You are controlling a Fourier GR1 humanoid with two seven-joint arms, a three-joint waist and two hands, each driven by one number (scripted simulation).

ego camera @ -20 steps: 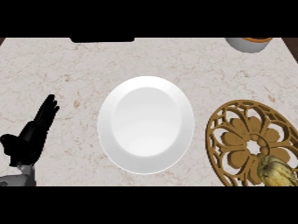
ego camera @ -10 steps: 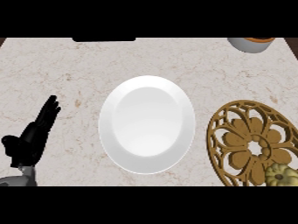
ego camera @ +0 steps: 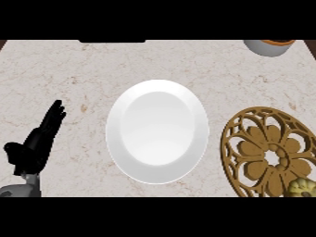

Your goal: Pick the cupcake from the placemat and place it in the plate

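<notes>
Cupcake (ego camera: pixel 305 189) at the near edge, right of the plate (ego camera: pixel 157 131), sitting on the near part of the brown openwork placemat (ego camera: pixel 273 150). Left hand (ego camera: pixel 35 143) rests left of the plate, fingers straight, holding nothing. Far right of the plate, a bowl (ego camera: pixel 269 46) with orange inside.

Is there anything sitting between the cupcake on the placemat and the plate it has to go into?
Nothing visible. The cupcake sits at the lower right edge of the gold placemat, and the white plate lies just left of the placemat with only bare counter between them. The left robot hand rests open at the far left.
</notes>
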